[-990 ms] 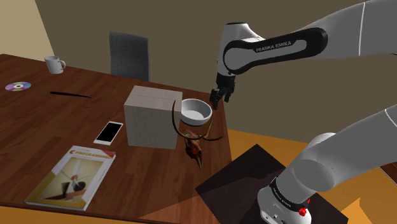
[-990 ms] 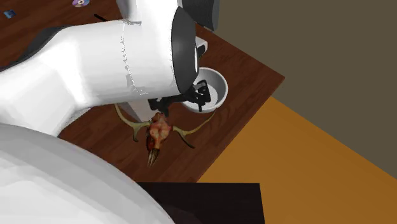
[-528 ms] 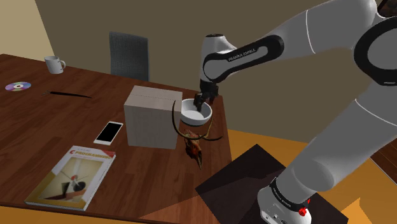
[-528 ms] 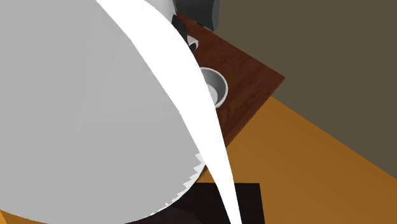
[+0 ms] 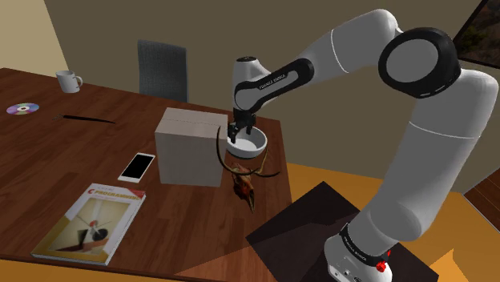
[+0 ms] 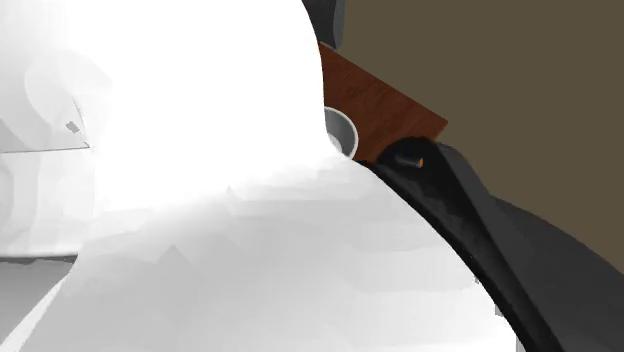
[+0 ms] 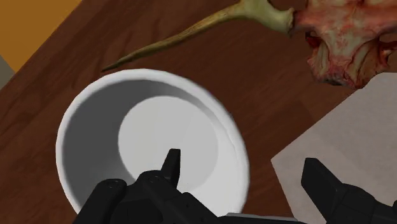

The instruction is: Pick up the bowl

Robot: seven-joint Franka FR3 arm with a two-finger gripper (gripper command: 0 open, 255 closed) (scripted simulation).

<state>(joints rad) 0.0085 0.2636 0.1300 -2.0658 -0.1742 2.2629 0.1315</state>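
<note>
Claw point(image 5: 234, 137) coming down from above bowl point(image 5: 252, 144) onto rim beside box point(image 5: 191, 148). Fingers spread, straddling rim, one inside, gripping nothing. Likely closing next.

Lettering on arm point(image 5: 272, 78), book point(image 5: 92, 223) title: unreadable

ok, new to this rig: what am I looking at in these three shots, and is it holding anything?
One white arm with a black two-finger gripper, beside a wooden table. The shoulder view looks from beside its base. The second exterior view has the arm blocking most of the table. The wrist view looks along the fingers. On the table: a white bowl, a pale box, an antlered skull, a phone, a book, a mug, a disc. Nothing is held: the fingers stand open, one inside the bowl, one outside its rim.
</note>
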